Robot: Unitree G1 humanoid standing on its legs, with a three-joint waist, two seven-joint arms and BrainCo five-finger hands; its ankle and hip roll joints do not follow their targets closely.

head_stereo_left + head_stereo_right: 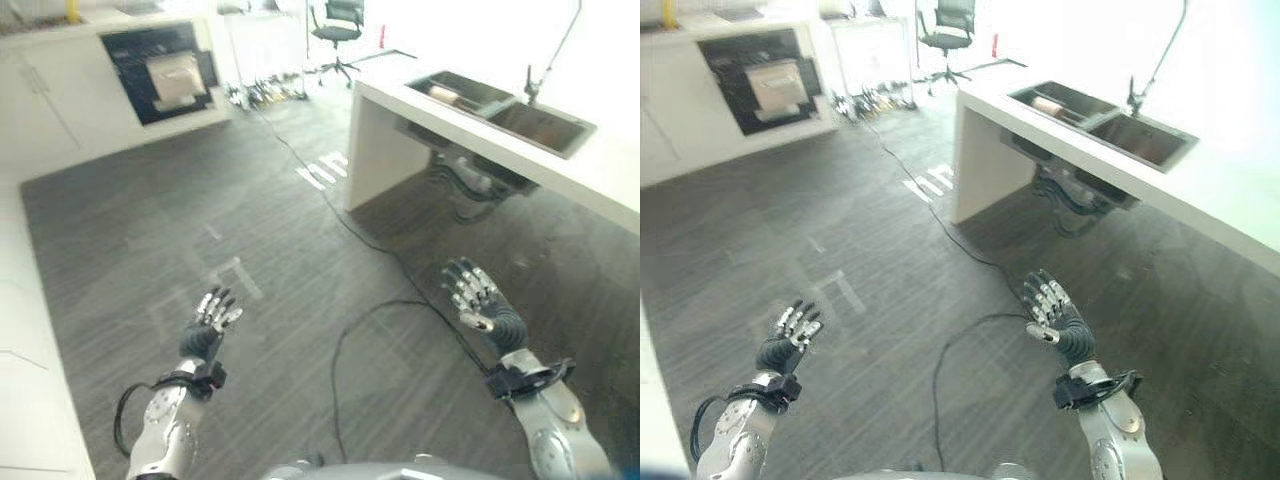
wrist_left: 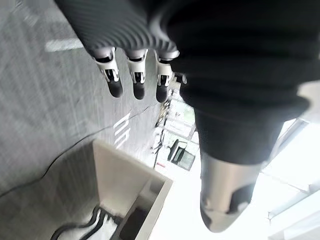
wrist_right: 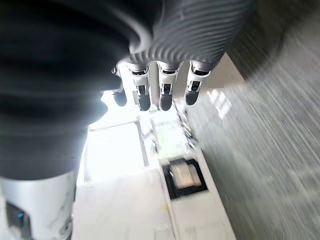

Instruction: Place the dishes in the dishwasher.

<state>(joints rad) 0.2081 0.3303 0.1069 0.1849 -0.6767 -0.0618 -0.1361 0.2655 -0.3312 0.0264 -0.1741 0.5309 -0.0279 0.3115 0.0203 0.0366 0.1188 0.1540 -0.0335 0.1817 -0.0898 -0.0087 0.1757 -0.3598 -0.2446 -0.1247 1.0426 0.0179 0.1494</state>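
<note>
Both hands hover over grey floor, holding nothing. My left hand (image 1: 205, 328) is at the lower left with its fingers (image 2: 136, 80) straight. At the lower right my right hand (image 1: 480, 304) is spread, fingers (image 3: 166, 90) relaxed. A double sink (image 1: 512, 108) is set in the white counter (image 1: 600, 165) at the upper right, well ahead of the right hand. Something pale lies in the sink's far basin (image 1: 445, 94); I cannot tell what it is. A dark built-in appliance (image 1: 160, 68) with a pale cloth on its front sits in the far white cabinets.
An office chair (image 1: 338, 28) stands at the back by the counter's end. Pipes (image 1: 470, 185) hang under the sink. A white edge (image 1: 30, 400) runs along the left side. White tape marks (image 1: 322, 170) lie on the floor near the counter's corner.
</note>
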